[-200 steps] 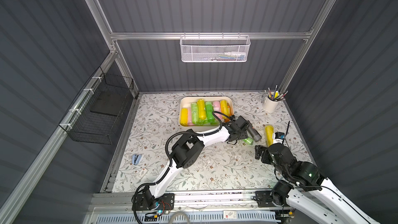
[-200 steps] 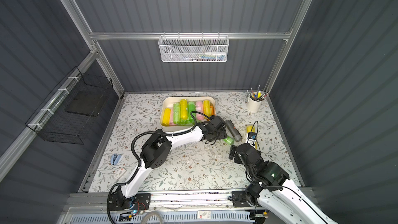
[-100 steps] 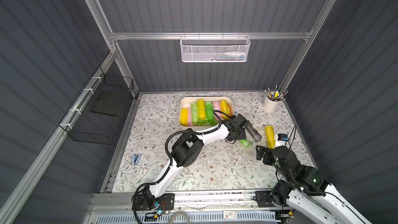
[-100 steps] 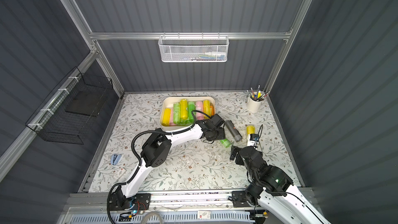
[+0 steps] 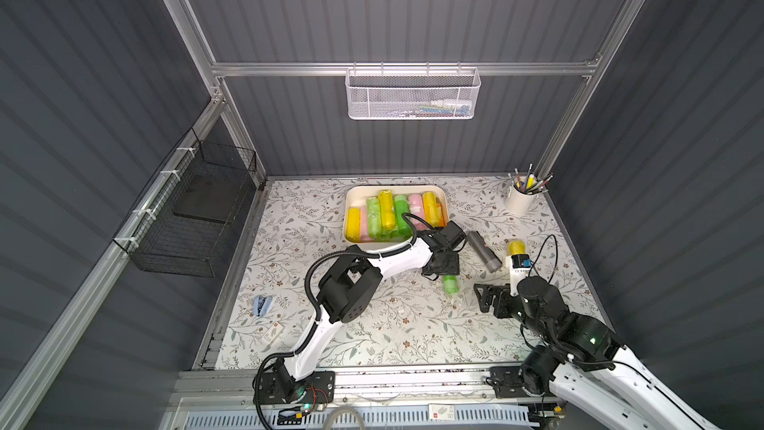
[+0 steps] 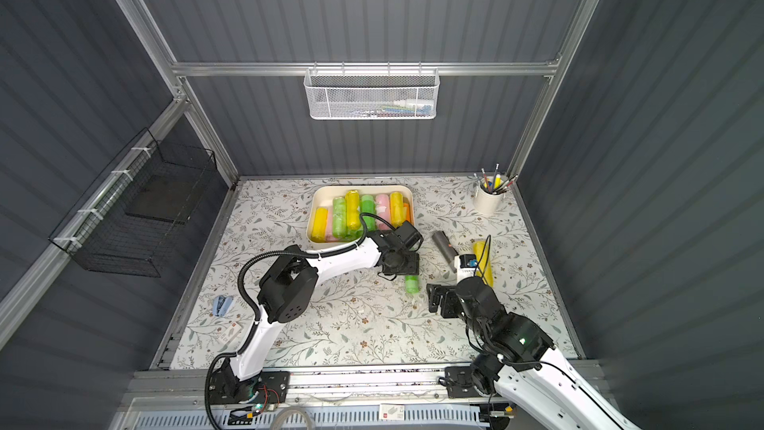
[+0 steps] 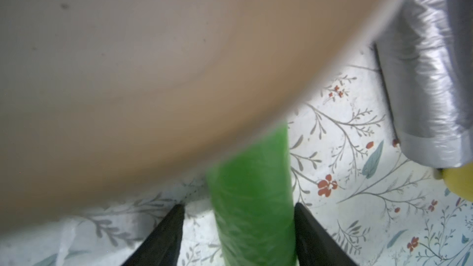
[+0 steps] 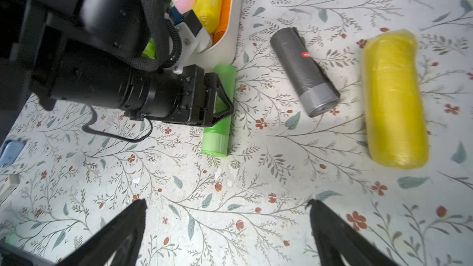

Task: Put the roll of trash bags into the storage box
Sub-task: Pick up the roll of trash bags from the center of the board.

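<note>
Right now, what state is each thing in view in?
loose green roll: lying on the table outside the box, between the left end effector's jaws.
left end effector: open, straddling the loose green roll, gap on one side.
right end effector: open, empty.
storage box: uncovered, holding several rolls.
grey roll: lying on the table.
loose yellow roll: lying on the table.
pen cup: upright, holding pens.

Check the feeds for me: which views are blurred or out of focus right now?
Left wrist view: the storage box wall is a close, out-of-focus tan smear, the green roll between the left fingers soft-edged, the grey roll crisper. Right wrist view: tablecloth sharp, yellow roll slightly smeared. Both top views: sharp, evenly lit.
</note>
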Controlling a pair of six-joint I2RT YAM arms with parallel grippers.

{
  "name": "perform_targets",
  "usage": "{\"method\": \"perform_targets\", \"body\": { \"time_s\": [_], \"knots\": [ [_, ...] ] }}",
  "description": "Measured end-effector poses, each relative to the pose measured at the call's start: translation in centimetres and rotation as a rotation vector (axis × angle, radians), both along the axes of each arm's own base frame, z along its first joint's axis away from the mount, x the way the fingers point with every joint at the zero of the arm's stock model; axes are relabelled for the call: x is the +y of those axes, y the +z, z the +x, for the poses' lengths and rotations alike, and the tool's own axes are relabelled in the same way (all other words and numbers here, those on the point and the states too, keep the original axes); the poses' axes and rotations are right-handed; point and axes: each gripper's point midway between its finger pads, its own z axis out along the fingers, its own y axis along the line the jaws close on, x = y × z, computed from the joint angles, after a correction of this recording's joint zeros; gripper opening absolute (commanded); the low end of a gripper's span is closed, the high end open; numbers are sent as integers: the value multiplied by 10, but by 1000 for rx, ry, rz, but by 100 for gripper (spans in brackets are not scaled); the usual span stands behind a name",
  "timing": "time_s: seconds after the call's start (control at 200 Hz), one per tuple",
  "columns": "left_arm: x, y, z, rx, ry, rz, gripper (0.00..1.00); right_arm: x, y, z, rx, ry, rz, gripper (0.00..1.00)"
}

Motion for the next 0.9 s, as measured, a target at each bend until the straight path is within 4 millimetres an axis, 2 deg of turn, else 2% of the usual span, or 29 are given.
{"method": "perform_targets", "body": {
  "time_s": [0.115, 0.265, 0.48, 0.725, 0.895],
  "knots": [
    [3, 0, 3, 0, -1, 7, 64, 5, 1, -1, 0, 27, 11, 99],
    [5, -1, 5, -7, -12, 18, 56, 5, 1, -1, 0, 25, 12, 99],
    [6, -4, 5, -24, -39, 14, 39, 3, 1, 0, 0, 8, 13, 99],
    [7, -2, 4, -46, -59, -8, 34, 0, 3, 1, 1, -38, 50, 99],
    [28, 0, -4, -43, -51, 25, 34, -1, 8, 1, -15, -51, 91, 99]
  ]
}}
